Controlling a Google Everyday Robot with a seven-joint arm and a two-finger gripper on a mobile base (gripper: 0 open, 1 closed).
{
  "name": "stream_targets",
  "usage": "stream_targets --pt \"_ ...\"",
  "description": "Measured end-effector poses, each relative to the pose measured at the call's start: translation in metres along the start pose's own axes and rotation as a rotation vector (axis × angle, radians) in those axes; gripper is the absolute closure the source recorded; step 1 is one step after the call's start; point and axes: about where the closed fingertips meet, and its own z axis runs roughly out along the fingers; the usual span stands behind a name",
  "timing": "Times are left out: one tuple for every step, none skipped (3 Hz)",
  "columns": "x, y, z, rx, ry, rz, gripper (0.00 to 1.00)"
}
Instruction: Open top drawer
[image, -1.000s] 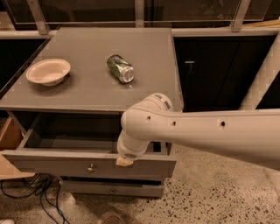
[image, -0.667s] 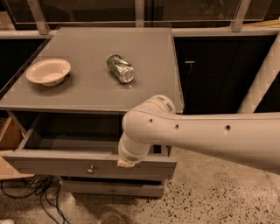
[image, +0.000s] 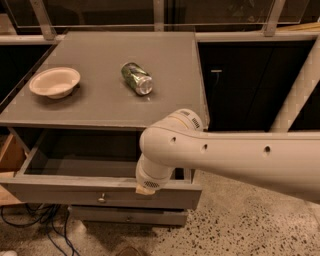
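The top drawer (image: 60, 191) is pulled out from under the grey cabinet top (image: 115, 100), and its grey interior (image: 85, 152) shows with nothing visible in it. Its small round metal knob (image: 102, 199) sits at the centre of the front. My white arm comes in from the right. Its wrist end with the gripper (image: 146, 188) rests at the upper edge of the drawer front, right of the knob. The arm's bulk covers the gripper.
A cream bowl (image: 55, 82) and a green can lying on its side (image: 137, 78) are on the cabinet top. A narrower lower drawer front (image: 130, 216) sits below. Cables (image: 35, 220) lie on the speckled floor at the left. A white pole (image: 300, 90) leans at the right.
The drawer front and my wrist have moved slightly further out toward the camera. The bowl and the can have not moved.
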Motion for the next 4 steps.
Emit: stream_targets --pt "-0.001 0.0 -0.002 0.0 0.0 0.0 1.0" --pt "0.008 0.009 -0.006 -0.028 0.022 -0.008 1.0" --pt "0.008 0.011 -0.006 -0.031 0.025 -0.009 1.0" --pt "0.009 0.019 -0.008 -0.041 0.034 -0.016 1.0"
